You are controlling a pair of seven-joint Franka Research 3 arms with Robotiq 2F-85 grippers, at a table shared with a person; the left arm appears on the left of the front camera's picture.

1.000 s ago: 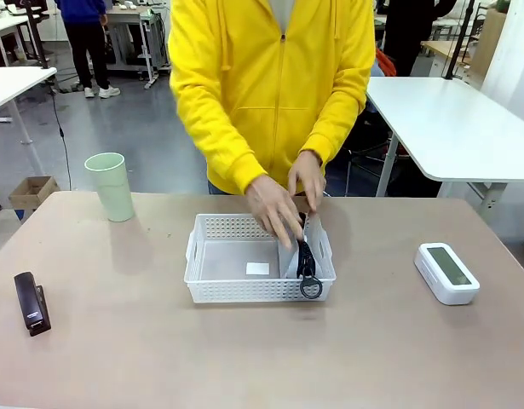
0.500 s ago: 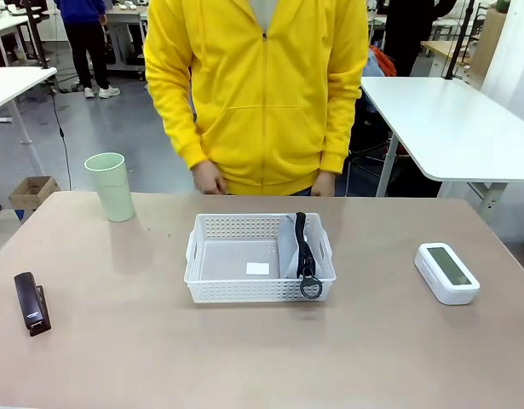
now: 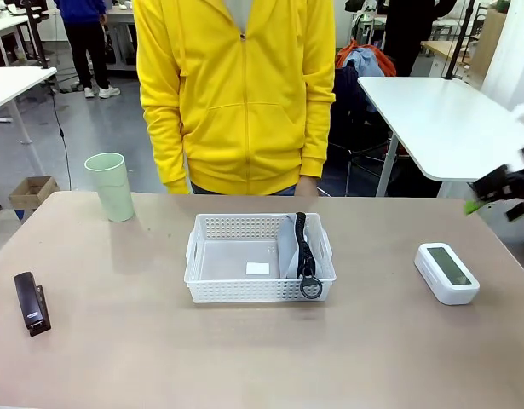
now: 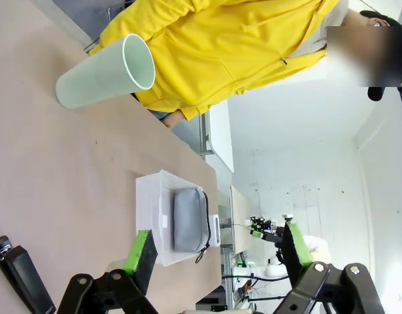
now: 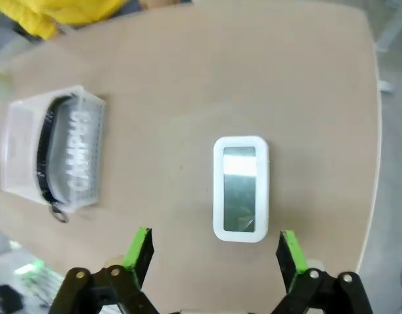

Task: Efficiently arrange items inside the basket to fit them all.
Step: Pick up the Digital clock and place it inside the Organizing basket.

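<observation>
**Pouch in the basket, three items out on the table**

I see the small white rectangular plastic basket with lattice sides (image 3: 244,290) at mid-table. The grey pencil pouch with black zipper strip (image 3: 289,247) stands on edge inside it, against the basket's right end wall. Its ring hangs at the front rim. In the right wrist view its white "CAMPUS" lettering faces the camera. A small white label (image 3: 257,268) lies on the basket floor, left of the pouch.

The white boxy device with screen (image 3: 447,273) lies flat, well to the right of the basket. The pale green tumbler cup (image 3: 111,187) stands upright to the basket's left and farther back. The black stapler (image 3: 31,303) lies far to the basket's left, nearer my side.

My right gripper (image 5: 216,239) hangs above the device, jaws spread wide and holding nothing. My left gripper (image 4: 217,235) is also spread wide and empty, up off the table on the stapler side of the basket.

A person in a yellow hooded jacket (image 3: 236,94) stands just beyond the basket, at the far table edge.
</observation>
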